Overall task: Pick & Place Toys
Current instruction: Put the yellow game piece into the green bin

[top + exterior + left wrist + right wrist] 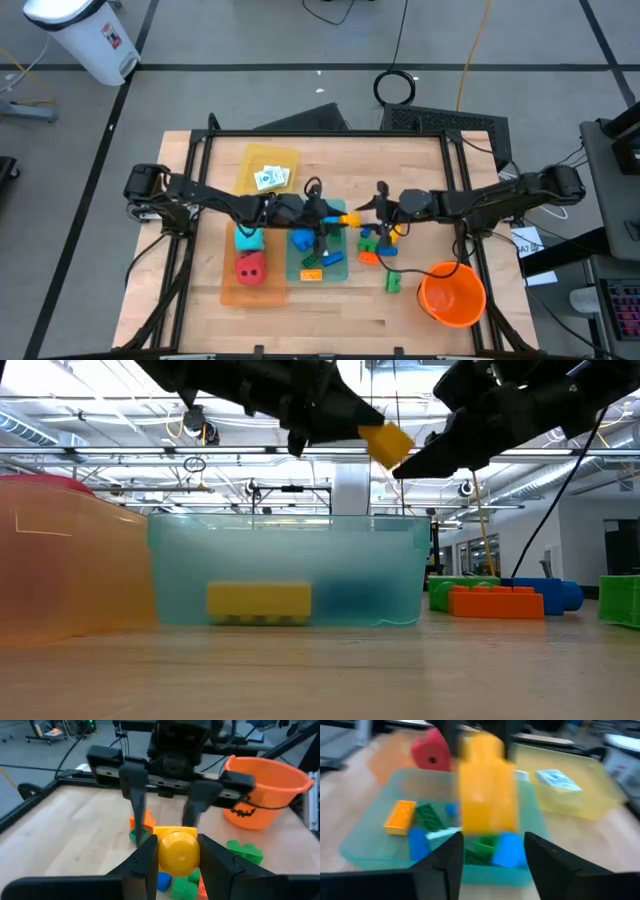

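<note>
Left tool (177, 857) clamped on yellow brick (178, 851) — above teal tray (290, 570), right tool (492, 850) apart

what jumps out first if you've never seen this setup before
The eye goes to the yellow brick held in mid-air between the two arms, above the teal tray: the left gripper is clamped on it, while the right gripper stands open just short of it. Next, the orange bucket at the table's front right.
</note>
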{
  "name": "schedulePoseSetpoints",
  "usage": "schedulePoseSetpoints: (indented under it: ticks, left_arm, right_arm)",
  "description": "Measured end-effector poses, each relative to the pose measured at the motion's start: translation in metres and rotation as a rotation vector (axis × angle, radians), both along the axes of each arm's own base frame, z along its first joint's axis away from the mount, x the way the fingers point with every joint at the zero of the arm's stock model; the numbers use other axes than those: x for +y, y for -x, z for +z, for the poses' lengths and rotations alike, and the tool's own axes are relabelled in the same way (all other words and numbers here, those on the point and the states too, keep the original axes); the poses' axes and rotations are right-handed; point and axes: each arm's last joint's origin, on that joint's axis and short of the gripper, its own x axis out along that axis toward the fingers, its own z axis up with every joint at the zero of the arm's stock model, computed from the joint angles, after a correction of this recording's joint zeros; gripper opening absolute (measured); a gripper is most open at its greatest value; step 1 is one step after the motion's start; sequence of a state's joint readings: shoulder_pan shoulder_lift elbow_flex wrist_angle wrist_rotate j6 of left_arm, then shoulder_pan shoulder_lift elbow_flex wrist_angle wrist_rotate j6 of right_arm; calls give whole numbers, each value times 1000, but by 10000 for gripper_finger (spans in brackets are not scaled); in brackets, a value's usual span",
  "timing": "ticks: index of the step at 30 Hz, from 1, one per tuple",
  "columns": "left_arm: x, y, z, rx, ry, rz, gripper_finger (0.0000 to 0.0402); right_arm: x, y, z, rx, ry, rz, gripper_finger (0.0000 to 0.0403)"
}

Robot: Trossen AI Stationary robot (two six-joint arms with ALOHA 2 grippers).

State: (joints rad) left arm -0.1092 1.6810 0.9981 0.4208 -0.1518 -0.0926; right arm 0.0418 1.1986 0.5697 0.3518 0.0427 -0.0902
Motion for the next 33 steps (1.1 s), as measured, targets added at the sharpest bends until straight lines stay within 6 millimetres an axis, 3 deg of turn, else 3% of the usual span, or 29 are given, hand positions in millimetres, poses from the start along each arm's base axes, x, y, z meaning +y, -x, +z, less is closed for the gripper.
schedulePoseSetpoints:
  ticks: [5, 11, 21, 28, 30, 33]
  left_arm:
    - [-5, 10, 7, 72, 24, -89, 112]
    - [-6, 26, -1, 283, 62, -107, 112]
    - [-19, 40, -25, 491, 146, -276, 112]
    - [-14, 57, -52, 648, 221, -150, 112]
    - [-13, 58, -54, 645, 205, -104, 138]
    - [-12, 55, -52, 604, 190, -81, 212]
  right_arm:
    - [-4, 16, 12, 14, 42, -89, 211]
    - [-5, 36, 25, 15, 36, -91, 233]
    - [-8, 55, 37, -10, 18, -201, 226]
    - [-8, 59, 28, 92, -7, -217, 222]
    - [-8, 63, 20, 168, -71, -250, 224]
    - [-9, 72, 8, 317, -113, -295, 228]
